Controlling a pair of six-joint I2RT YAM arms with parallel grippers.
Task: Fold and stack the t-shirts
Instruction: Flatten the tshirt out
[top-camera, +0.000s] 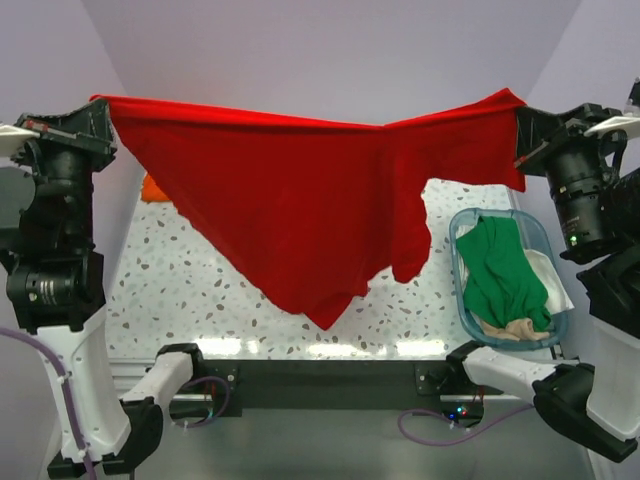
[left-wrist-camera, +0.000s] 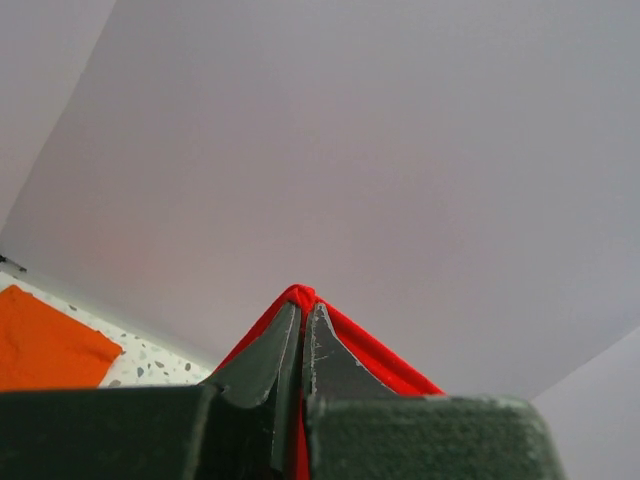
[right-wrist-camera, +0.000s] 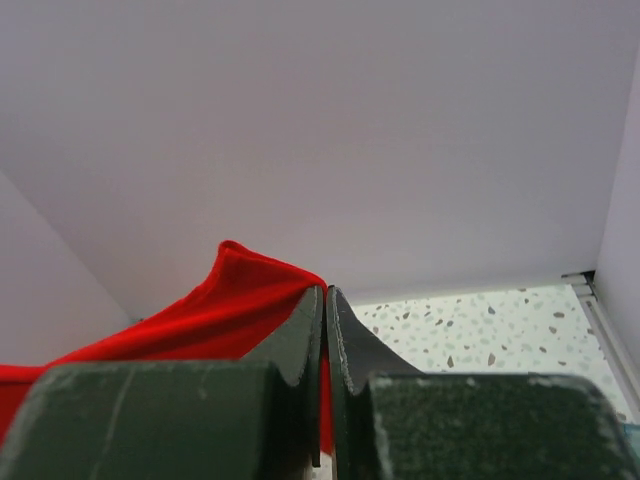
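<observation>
The red t-shirt (top-camera: 300, 190) hangs stretched in the air between my two raised grippers, its lower point dangling just above the table's front. My left gripper (top-camera: 100, 100) is shut on its left corner; red cloth (left-wrist-camera: 300, 297) pokes out between the closed fingers. My right gripper (top-camera: 520, 115) is shut on the right corner; red cloth (right-wrist-camera: 240, 295) bunches left of the fingers. The orange t-shirt (top-camera: 153, 187) lies folded at the table's back left, mostly hidden by the red one, and shows in the left wrist view (left-wrist-camera: 45, 340). The green t-shirt (top-camera: 503, 270) lies crumpled in the teal tub (top-camera: 462, 235).
The translucent teal tub sits at the table's right front and also holds white and beige cloth (top-camera: 512, 330). The speckled white table (top-camera: 180, 290) has a dark front rail. Plain walls close in the back and sides.
</observation>
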